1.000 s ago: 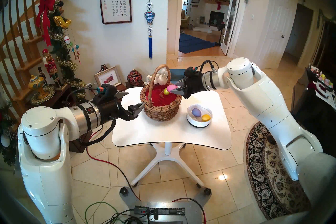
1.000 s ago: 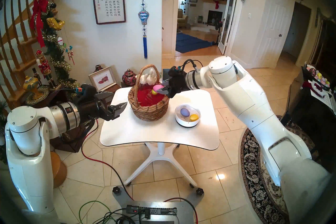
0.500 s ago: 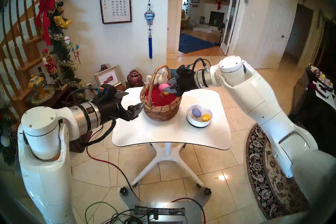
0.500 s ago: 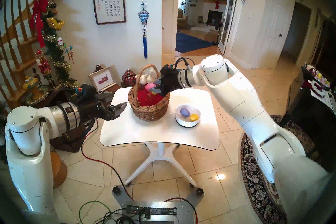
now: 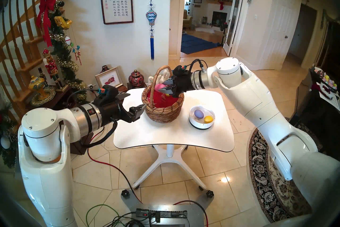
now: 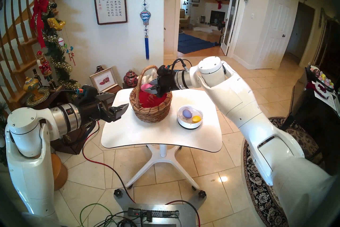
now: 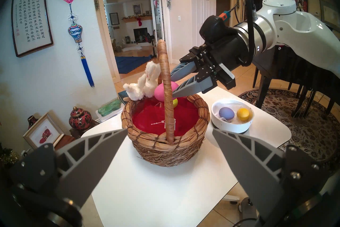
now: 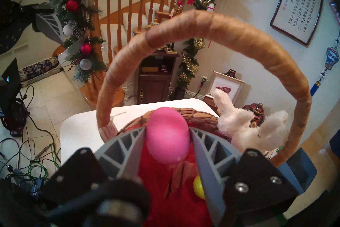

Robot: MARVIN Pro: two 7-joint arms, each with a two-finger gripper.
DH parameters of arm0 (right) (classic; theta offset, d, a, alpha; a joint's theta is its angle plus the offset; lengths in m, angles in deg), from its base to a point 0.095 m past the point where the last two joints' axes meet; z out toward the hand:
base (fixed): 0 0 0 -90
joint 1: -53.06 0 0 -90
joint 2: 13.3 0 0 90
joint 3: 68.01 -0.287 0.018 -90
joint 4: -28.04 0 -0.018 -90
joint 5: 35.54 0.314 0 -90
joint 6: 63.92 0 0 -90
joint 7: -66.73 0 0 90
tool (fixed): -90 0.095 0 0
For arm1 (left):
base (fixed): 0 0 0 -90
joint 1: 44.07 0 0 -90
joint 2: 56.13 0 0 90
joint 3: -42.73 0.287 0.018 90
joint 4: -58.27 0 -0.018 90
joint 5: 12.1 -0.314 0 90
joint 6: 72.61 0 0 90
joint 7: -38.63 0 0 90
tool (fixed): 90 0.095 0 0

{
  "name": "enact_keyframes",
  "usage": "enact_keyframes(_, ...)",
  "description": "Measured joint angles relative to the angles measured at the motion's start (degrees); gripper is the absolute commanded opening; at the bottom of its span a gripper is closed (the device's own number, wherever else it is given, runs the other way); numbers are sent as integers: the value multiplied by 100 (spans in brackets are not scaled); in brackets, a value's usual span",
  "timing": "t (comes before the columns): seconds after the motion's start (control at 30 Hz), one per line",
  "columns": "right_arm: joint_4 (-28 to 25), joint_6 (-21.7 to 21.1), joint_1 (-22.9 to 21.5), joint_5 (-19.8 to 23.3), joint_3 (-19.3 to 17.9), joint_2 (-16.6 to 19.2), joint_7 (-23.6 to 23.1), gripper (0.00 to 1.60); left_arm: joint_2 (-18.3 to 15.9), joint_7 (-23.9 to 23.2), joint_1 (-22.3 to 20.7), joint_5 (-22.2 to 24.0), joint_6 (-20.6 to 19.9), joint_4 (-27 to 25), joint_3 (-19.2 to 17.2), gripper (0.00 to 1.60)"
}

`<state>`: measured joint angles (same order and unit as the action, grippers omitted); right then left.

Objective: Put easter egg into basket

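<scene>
Since the earlier frames the right hand (image 5: 161,87) has slid leftward in the head view, from the basket's right rim to a spot over the red lining, close beside the arched handle (image 5: 156,81), carrying the pink egg (image 5: 159,86) with it. That puts the egg over the opening rather than at its edge, so the carry looks nearly done and a release seems the sensible next step.

Nearest the robot, the left hand (image 5: 135,103) hangs at the table's left edge, its fingers spread wide with nothing between them, just beside the wicker basket (image 5: 163,113) but not touching it as far as the views show. To the right on the white table (image 5: 165,136) sits a low white bowl (image 5: 201,123) holding a purple egg (image 5: 199,114) and a yellow egg (image 5: 208,119).

Farther back, the right hand is clamped on the pink egg, which its wrist view shows pinched between both fingers (image 8: 136,140), above the lining and short of the handle arch. A yellow-green egg (image 7: 175,103) already lies in the basket beneath. The white plush bunny (image 7: 145,84) clings to the handle's far end, near the egg; a drop too far over could catch it or the handle.
</scene>
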<state>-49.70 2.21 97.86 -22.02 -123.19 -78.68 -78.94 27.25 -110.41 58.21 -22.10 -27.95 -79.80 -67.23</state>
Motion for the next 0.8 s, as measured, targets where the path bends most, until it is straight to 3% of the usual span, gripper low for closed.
enact_keyframes(0.23, 52, -2, 3, -100, 61, -28, 85, 100, 0, 0, 0, 0, 0, 0, 0, 160)
enact_keyframes(0.4, 58, -32, 6, -155, 68, -28, 121, 122, 0, 0, 0, 0, 0, 0, 0, 160)
enact_keyframes(0.8, 50, -131, 20, -193, 65, 7, 126, 125, 0, 0, 0, 0, 0, 0, 0, 160)
